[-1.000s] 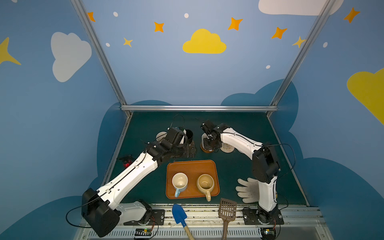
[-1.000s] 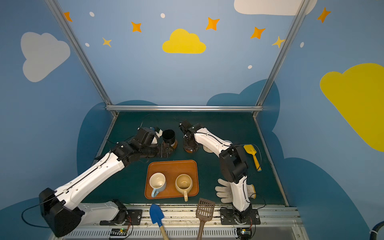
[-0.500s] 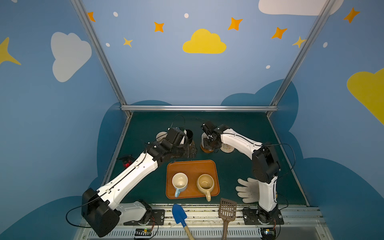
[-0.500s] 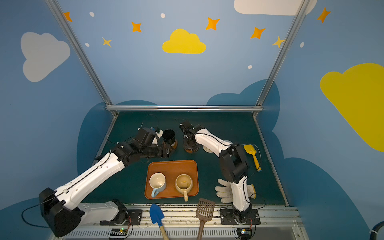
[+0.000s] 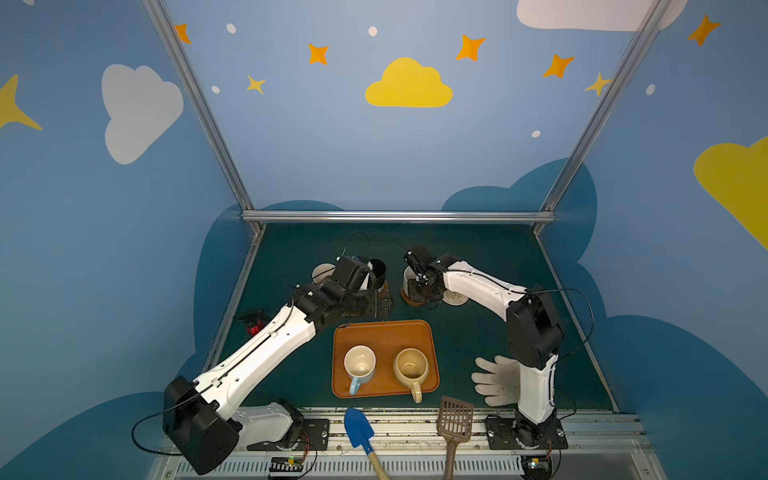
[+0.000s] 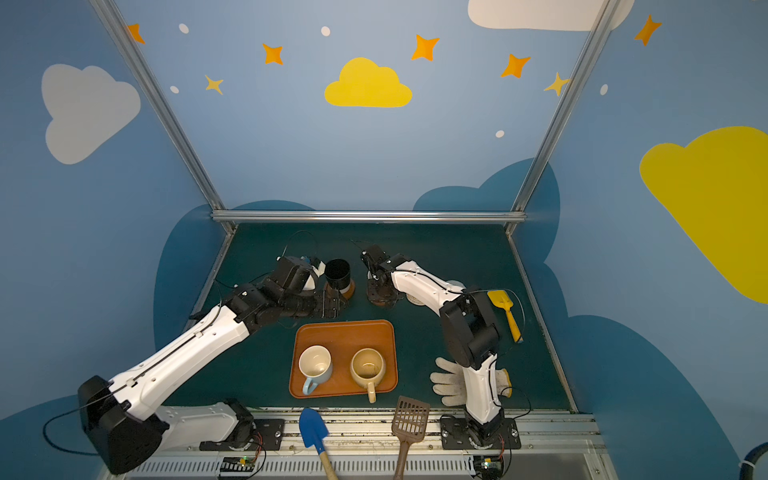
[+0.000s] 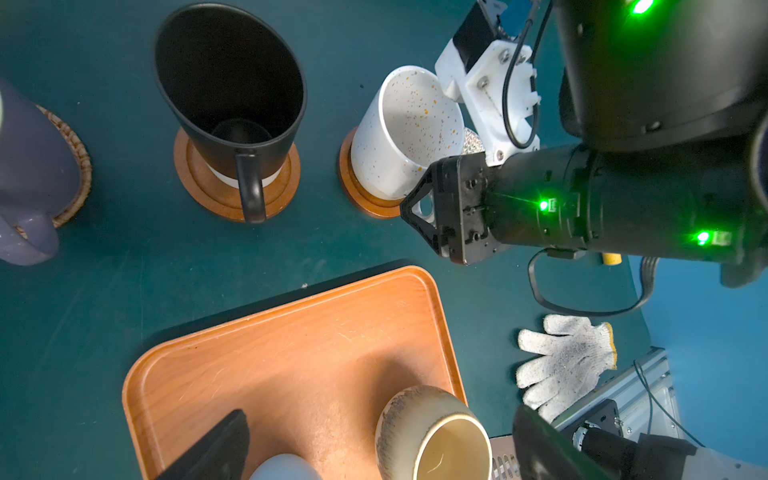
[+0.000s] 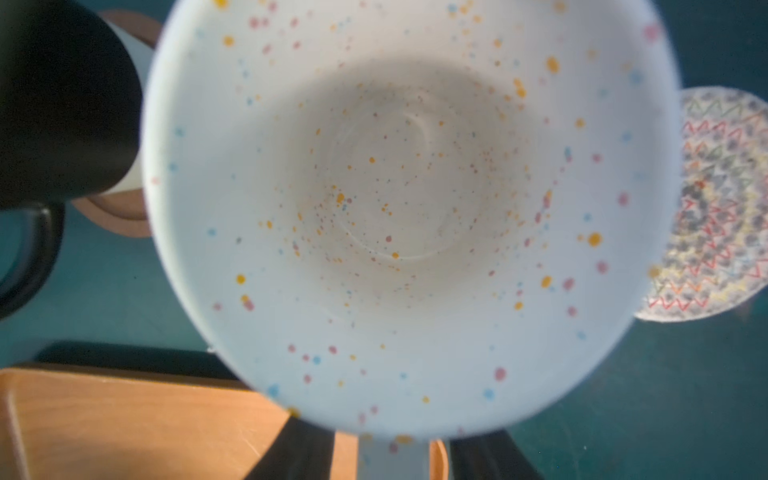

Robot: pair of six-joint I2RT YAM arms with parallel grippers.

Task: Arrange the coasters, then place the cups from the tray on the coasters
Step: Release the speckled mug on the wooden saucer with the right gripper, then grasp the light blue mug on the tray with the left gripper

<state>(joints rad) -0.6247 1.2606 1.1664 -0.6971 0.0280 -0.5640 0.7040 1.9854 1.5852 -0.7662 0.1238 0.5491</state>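
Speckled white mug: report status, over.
Left gripper open, empty. Right gripper open, fingers astride handle. Speckled white mug upright on round brown wooden coaster. Tall black mug alongside, not touching.

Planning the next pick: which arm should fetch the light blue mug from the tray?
Left. The left gripper hangs open just beyond the tray, nearer the light blue mug; the right gripper straddles the speckled mug's handle.

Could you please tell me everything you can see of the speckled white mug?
The speckled white mug looks like glazed ceramic, dotted inside and out with small orange, pink and blue flecks. It is empty and stands upright on a round brown wooden coaster, next to the black mug. Its handle sits between the fingers of the right claw, which are parted around it; whether they touch it cannot be told. A patterned rope coaster lies bare beside it.
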